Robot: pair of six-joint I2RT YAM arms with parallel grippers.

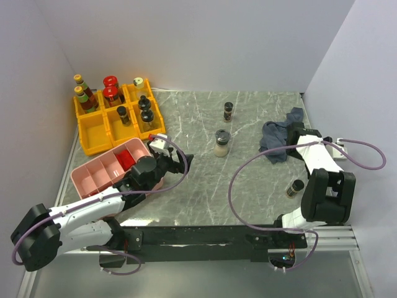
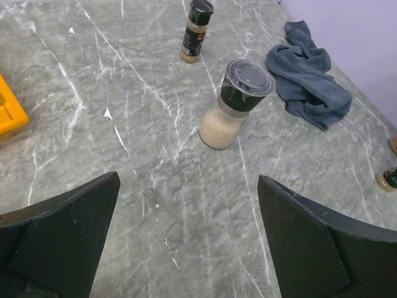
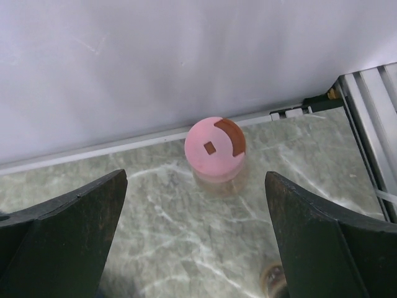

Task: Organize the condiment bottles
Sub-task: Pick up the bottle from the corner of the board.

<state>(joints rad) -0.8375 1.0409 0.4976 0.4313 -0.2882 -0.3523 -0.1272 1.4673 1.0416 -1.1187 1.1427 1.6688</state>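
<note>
Spread wide and grasping nothing, the left hand (image 2: 188,180) hovers well above the table (image 2: 124,93), its arm stretched forward past the pink tray (image 1: 87,177), aimed at a pale grinder (image 2: 236,105) with a black-capped spice jar (image 2: 196,31) beyond. Equally released, the right hand (image 3: 195,177), arm bent sharply at the elbow, faces a pink-lidded jar (image 3: 215,152) against the wall (image 3: 186,62). Other bottles (image 1: 111,90) stand in yellow bins (image 1: 93,133) far left.
</note>
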